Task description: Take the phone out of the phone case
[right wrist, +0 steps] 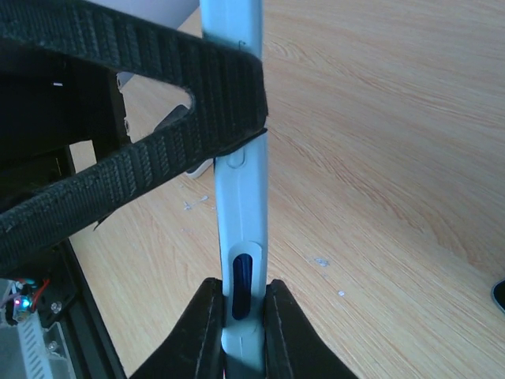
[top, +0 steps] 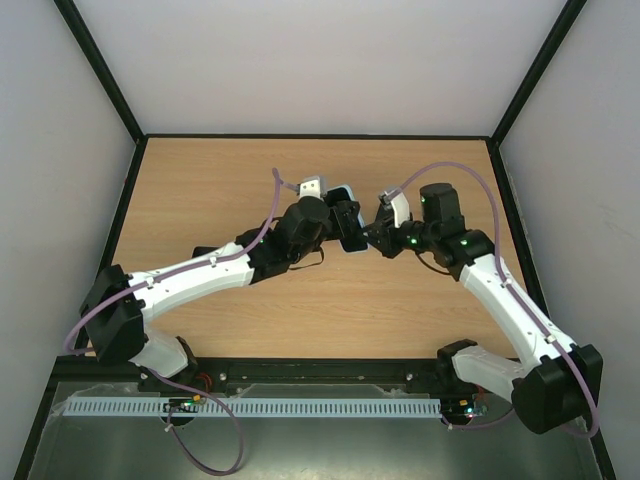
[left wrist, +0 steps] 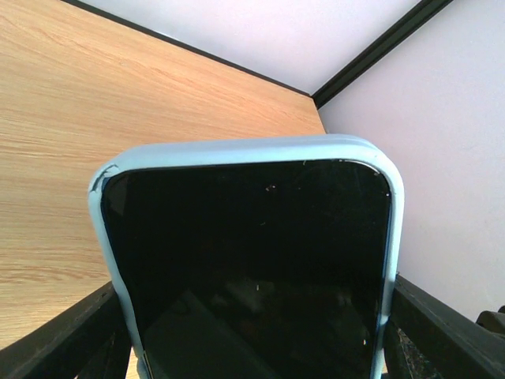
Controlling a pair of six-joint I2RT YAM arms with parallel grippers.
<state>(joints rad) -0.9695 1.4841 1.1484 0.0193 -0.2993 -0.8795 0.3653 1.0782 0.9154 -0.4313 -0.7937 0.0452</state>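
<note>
- Two grippers were recorded meeting above the middle of the wooden table (top: pixel 200 180). The left gripper (top: pixel 345 222) reached in from the left and the right gripper (top: pixel 376 240) from the right.
- The phone (left wrist: pixel 252 268) was held up between them, off the table surface. It was seated in the light blue phone case (left wrist: pixel 237 150), whose rim was seen around three sides of the dark screen.
- The left gripper's fingers (left wrist: pixel 63 335) were closed partway, one against each long side of the phone case.
- The right gripper's fingers (right wrist: pixel 203 335) were pinched almost together on the thin edge of the phone case, with one pad on each face.
- A ribbed black finger of the left gripper was noted crossing the case edge in the right wrist view.
- A slight lifted lip was noted at one corner of the case rim.
</note>
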